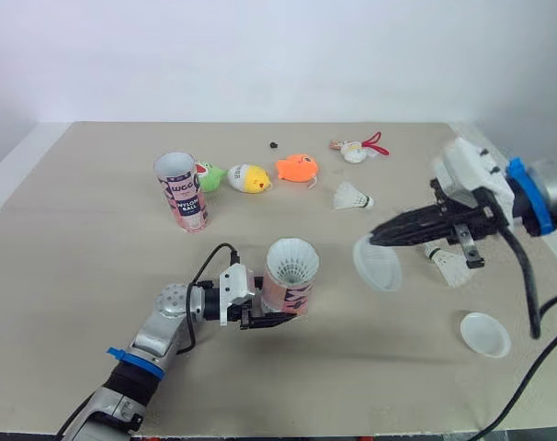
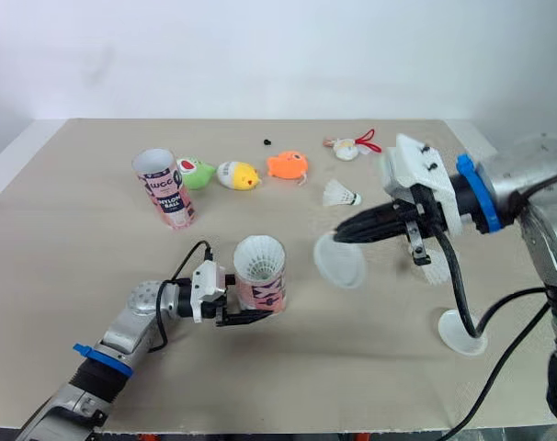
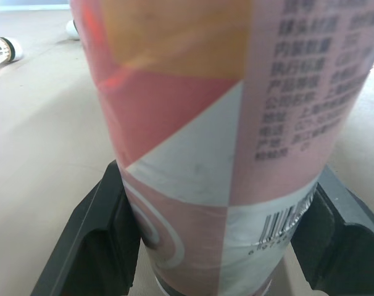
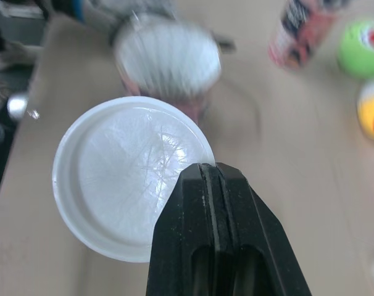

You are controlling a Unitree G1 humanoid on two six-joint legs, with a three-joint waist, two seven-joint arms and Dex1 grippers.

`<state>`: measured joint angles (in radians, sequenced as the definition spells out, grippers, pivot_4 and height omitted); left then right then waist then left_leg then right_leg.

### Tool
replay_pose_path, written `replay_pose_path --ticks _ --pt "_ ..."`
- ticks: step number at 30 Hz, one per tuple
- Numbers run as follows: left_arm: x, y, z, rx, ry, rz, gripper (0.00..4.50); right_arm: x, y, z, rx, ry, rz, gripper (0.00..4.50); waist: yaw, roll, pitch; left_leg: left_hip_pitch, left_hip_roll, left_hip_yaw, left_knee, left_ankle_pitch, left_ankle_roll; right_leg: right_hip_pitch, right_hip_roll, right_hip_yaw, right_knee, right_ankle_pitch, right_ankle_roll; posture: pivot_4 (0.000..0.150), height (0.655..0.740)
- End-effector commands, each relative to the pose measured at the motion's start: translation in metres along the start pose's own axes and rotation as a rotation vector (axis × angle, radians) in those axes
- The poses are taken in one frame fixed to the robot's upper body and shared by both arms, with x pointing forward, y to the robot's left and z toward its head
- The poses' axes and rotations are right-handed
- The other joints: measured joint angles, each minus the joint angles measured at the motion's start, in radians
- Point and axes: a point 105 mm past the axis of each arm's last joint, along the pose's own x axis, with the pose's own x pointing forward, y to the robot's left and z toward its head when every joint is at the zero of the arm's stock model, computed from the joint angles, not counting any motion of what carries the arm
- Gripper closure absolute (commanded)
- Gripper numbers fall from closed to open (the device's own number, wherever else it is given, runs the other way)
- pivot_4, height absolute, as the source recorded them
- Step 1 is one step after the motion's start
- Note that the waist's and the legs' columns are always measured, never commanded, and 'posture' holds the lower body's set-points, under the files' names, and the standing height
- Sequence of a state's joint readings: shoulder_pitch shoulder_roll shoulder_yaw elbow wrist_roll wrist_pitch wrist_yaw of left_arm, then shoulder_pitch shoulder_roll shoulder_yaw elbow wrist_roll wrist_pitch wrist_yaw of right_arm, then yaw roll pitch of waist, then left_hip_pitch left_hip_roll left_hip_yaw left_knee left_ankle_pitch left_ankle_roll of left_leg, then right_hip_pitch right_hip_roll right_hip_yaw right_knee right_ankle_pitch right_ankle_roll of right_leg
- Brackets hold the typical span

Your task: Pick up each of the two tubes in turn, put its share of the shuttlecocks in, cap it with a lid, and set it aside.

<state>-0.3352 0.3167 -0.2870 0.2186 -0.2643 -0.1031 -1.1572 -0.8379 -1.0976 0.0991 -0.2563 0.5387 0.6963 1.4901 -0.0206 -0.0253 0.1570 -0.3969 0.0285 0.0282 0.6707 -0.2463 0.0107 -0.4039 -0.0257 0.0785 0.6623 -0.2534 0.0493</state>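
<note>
In the left jaws, clamped from both sides low on its wall: the pink tube [image 1: 289, 287], upright near the front middle of the worktop [image 1: 76, 257]. Mouth open, no lid on; white feathers of a shuttlecock [image 1: 292, 264] inside, just under the rim. Cannot tell whether the base touches the worktop. Close up in the left wrist view: one black finger [image 3: 94, 240] pressed against each side of the printed wall, barcode low down.

In the right jaws, pinched together on its edge: a white lid [image 1: 378, 264], in the air, tilted, just to the right of the pink tube and apart from it. In the right wrist view, round face of the lid toward the camera, the tube's mouth beyond it.

Back left on the worktop: the second tube [image 1: 182, 193], upright, open, well apart from both arms. Flat near the front right: the second lid [image 1: 485, 334]. On its side right of centre, between the toys and the right arm: a loose shuttlecock [image 1: 352, 196]. Under the right arm, partly hidden by it: a third shuttlecock [image 1: 450, 266].

In a row just right of the second tube: a green toy [image 1: 210, 175], a yellow toy [image 1: 248, 178], an orange toy [image 1: 297, 168]. Farther back: a small white thing with a red loop [image 1: 356, 152] and a dark speck [image 1: 274, 144].
</note>
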Motion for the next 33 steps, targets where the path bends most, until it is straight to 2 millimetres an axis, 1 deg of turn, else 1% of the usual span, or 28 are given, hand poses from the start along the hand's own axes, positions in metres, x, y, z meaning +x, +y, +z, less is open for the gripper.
replay_pose_path --ticks 1,5,7,11,14,18,22,26,29,33 --pt "-0.004 -0.013 -0.031 -0.165 0.125 -0.067 1.72 0.009 -0.009 0.012 -0.104 0.042 0.023 4.46 -0.002 0.0 0.0 -0.001 0.0 0.001 0.0 0.0 0.0 -0.001 -0.001 0.0 0.0 0.0 0.0 0.15 0.74" --pt "-0.009 -0.022 -0.038 -0.191 0.183 -0.141 1.72 0.029 -0.019 0.028 -0.218 0.066 0.057 4.46 -0.003 0.001 -0.001 -0.002 0.0 0.001 -0.001 0.0 0.0 -0.003 0.0 0.0 0.0 0.0 0.0 0.15 0.74" --pt "-0.01 -0.021 -0.038 -0.195 0.194 -0.147 1.72 0.038 -0.023 0.03 -0.27 0.082 0.071 4.46 -0.003 0.001 -0.001 -0.002 0.001 0.0 -0.001 -0.001 -0.001 -0.003 0.0 -0.002 0.0 0.004 -0.004 0.15 0.74" --pt "-0.012 -0.021 -0.039 -0.191 0.212 -0.152 1.72 0.055 -0.025 0.038 -0.374 0.096 0.11 4.46 -0.002 0.001 -0.001 -0.004 0.001 -0.002 -0.002 -0.003 0.0 -0.004 0.001 -0.004 0.0 0.002 -0.006 0.15 0.74" --pt "-0.013 -0.02 -0.04 -0.19 0.212 -0.147 1.72 0.06 -0.022 0.043 -0.406 0.094 0.144 4.46 -0.003 0.001 -0.001 -0.004 0.001 -0.003 -0.002 -0.004 0.001 -0.004 0.001 -0.005 0.0 0.001 -0.006 0.15 0.74" --pt "-0.013 -0.019 -0.041 -0.165 0.216 -0.138 1.72 0.063 -0.02 0.046 -0.442 0.108 0.168 4.46 -0.003 0.001 -0.001 -0.004 0.001 -0.004 -0.002 -0.004 0.001 -0.003 0.001 -0.006 0.0 0.001 -0.007 0.15 0.74" --pt "-0.01 -0.017 -0.043 -0.121 0.222 -0.127 1.72 0.07 -0.019 0.044 -0.512 0.151 0.188 4.46 -0.003 0.002 -0.001 -0.004 0.002 -0.004 -0.002 -0.004 0.001 -0.003 0.001 -0.007 0.001 0.001 -0.008 0.15 0.74" --pt "-0.009 -0.017 -0.043 -0.112 0.216 -0.129 1.72 0.08 -0.021 0.043 -0.562 0.168 0.173 4.46 -0.003 0.002 -0.002 -0.003 0.002 -0.004 -0.001 -0.004 0.001 -0.002 0.001 -0.007 0.001 0.002 -0.008 0.15 0.74" --pt "-0.008 -0.017 -0.043 -0.109 0.215 -0.13 1.72 0.088 -0.021 0.049 -0.598 0.153 0.166 4.46 -0.003 0.002 -0.003 -0.001 0.002 -0.003 -0.001 -0.004 0.001 -0.001 0.001 -0.007 0.001 0.003 -0.008 0.15 0.74" --pt "-0.007 -0.016 -0.042 -0.107 0.209 -0.124 1.72 0.092 -0.016 0.05 -0.623 0.154 0.186 4.46 -0.002 0.002 -0.004 -0.001 0.002 -0.003 -0.001 -0.003 0.001 -0.001 0.001 -0.007 0.001 0.003 -0.009 0.15 0.74"
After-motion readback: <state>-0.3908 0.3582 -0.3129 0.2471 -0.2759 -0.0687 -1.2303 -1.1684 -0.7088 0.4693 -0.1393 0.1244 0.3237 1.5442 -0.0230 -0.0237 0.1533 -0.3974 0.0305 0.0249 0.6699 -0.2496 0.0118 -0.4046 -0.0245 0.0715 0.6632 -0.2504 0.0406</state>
